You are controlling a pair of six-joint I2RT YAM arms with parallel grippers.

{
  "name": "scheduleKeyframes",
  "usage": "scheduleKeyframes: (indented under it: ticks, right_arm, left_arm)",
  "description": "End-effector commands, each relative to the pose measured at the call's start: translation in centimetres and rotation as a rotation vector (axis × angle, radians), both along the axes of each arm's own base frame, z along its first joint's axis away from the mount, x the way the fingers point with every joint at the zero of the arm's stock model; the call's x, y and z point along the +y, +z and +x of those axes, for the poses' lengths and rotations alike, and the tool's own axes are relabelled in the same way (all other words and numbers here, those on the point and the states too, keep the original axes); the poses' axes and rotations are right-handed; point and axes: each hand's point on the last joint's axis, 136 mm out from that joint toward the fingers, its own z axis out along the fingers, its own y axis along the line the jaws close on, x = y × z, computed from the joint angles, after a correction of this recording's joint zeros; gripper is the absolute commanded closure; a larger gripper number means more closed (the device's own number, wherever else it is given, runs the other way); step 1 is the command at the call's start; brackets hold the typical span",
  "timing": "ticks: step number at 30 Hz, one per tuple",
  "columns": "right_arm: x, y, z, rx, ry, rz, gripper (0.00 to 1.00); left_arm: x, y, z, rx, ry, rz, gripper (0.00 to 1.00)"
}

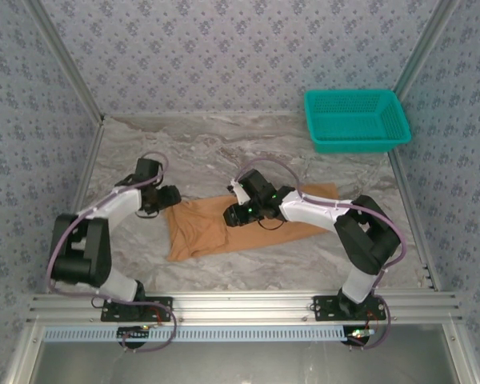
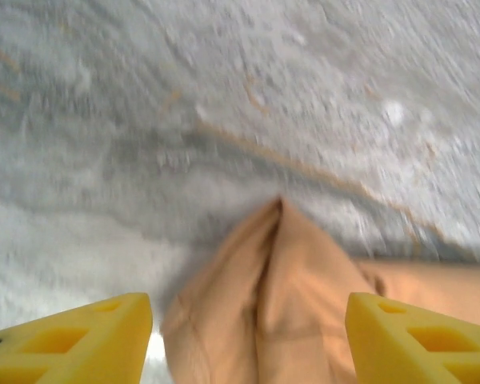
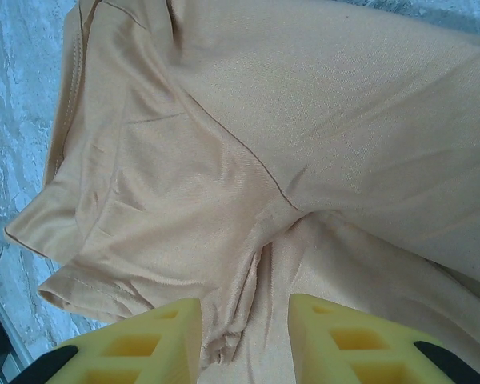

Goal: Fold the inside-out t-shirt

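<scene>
Inside-out t-shirt on the table: right hand part open above it, left hand released.

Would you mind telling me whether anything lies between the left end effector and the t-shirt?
Nothing visible does. The left end effector is open, and the t-shirt lies on the table, its edge right in the gap between the fingers.
</scene>
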Motion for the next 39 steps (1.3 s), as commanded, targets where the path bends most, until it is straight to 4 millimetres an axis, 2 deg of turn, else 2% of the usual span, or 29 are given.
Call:
scheduleKeyframes:
  ticks: [1,7,18,22,26,29,39]
  right_arm:
    - [0.1,-0.1,-0.1,0.019,-0.004,0.023,0.64]
    - [0.2,-0.3,-0.1,0.022,0.003,0.026,0.64]
    - [-0.3,-0.4,-0.4,0.025,-0.01,0.023,0.65]
    - [-0.3,-0.6,-0.3,0.027,-0.012,0.022,0.65]
    - [-0.3,-0.9,-0.4,0.037,-0.013,0.019,0.65]
    - [-0.2,-1.0,-0.3,0.035,-0.015,0.021,0.65]
    - [-0.6,-1.4,-0.2,0.046,-0.025,0.009,0.65]
  left_arm:
    - [-1.6,-0.7,-3.0,0.042,-0.038,-0.105,0.32]
    - [-2.7,-1.6,-5.4,0.078,-0.093,-0.088,0.24]
    - [-4.5,-3.5,-6.6,0.124,-0.149,-0.093,0.22]
    - [-3.8,-4.0,-7.2,0.14,-0.145,-0.05,0.22]
    - [-2.5,-3.8,-7.5,0.141,-0.106,0.008,0.22]
    - [-2.3,-3.5,-7.5,0.122,-0.094,0.014,0.22]
    - [-6.2,-4.3,-7.7,0.145,-0.192,-0.086,0.25]
